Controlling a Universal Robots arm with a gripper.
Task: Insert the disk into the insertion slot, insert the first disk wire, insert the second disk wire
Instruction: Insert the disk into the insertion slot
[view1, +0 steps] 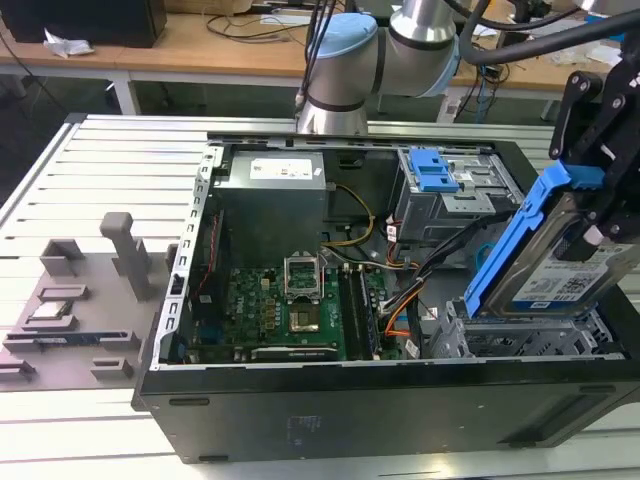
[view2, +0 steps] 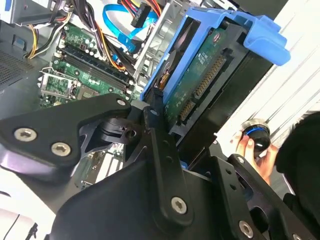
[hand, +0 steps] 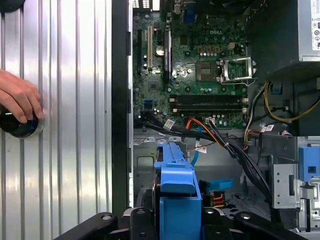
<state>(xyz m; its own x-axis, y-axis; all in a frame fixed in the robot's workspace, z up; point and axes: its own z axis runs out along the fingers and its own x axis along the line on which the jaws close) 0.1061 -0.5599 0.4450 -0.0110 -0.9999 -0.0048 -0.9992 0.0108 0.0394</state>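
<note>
We see the hand (view1: 600, 212) closed firmly on the disk (view1: 560, 272), which hangs tilted just above the insertion slot (view1: 505, 342).

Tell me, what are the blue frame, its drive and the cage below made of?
The blue bracket looks like moulded plastic: uniform bright colour, smooth sheen. The disk seems metal-cased, silvery, with a paper-like label; the second wrist view shows a green circuit board on one face. The insertion slot is probably thin sheet metal: bare grey, punched with holes.
</note>
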